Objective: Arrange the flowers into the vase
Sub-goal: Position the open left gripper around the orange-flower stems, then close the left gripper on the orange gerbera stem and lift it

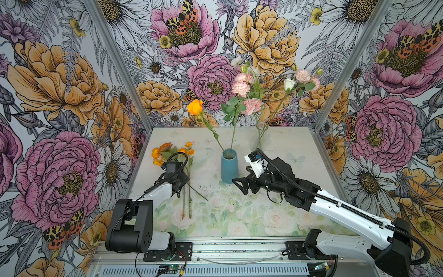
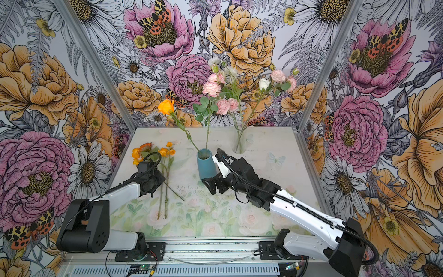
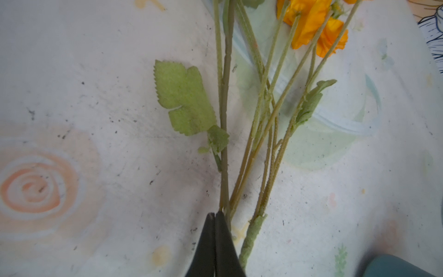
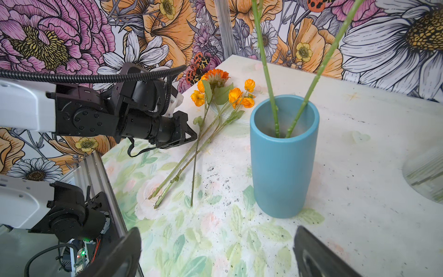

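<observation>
My left end effector [image 3: 215, 214] is pressed together at the flowers [image 3: 184, 100].
Catch unclear: a thin stem may slip and I'd lift empty.

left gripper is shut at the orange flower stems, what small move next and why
Probably raise the left gripper slightly: its jaws are shut beside the stems of the loose orange flowers on the table, and whether one is pinched is unclear; a lift would tell.

Pale rose-printed tabletop [image 1: 263, 191], scuffed with dark specks. Upright near the middle, a blue vase [image 1: 229, 167]; well behind it, toward the back right, a clear glass vase [image 1: 261, 136]. Flat on the left, loose orange-bloomed flowers [image 1: 158, 153], stems crossing.
</observation>
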`<control>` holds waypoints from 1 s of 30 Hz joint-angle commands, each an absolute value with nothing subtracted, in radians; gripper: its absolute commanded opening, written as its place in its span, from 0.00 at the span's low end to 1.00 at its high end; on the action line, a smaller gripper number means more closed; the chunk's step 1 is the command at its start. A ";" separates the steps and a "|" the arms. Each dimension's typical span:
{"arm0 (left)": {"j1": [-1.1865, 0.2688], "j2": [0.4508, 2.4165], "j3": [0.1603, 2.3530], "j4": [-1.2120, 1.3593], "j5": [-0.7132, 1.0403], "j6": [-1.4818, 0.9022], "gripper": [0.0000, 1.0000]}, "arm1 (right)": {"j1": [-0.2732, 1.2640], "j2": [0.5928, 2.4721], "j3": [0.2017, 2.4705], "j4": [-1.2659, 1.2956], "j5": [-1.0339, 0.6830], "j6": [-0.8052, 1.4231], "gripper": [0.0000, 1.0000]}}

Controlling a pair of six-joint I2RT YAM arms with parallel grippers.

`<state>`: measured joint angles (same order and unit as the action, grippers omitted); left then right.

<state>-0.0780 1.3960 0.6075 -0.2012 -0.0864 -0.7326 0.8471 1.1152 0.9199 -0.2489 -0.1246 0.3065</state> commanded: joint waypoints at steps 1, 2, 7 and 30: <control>-0.072 1.398 0.645 -0.209 -0.105 -0.713 0.00 | 0.851 1.106 0.922 -0.226 -0.120 0.310 0.99; -0.071 1.396 0.647 -0.213 -0.106 -0.712 0.00 | 0.850 1.106 0.920 -0.226 -0.121 0.310 0.99; -0.066 1.390 0.649 -0.214 -0.098 -0.712 0.15 | 0.850 1.112 0.922 -0.226 -0.133 0.312 1.00; -0.055 1.477 0.692 -0.185 -0.081 -0.714 0.16 | 0.850 1.116 0.920 -0.226 -0.149 0.307 1.00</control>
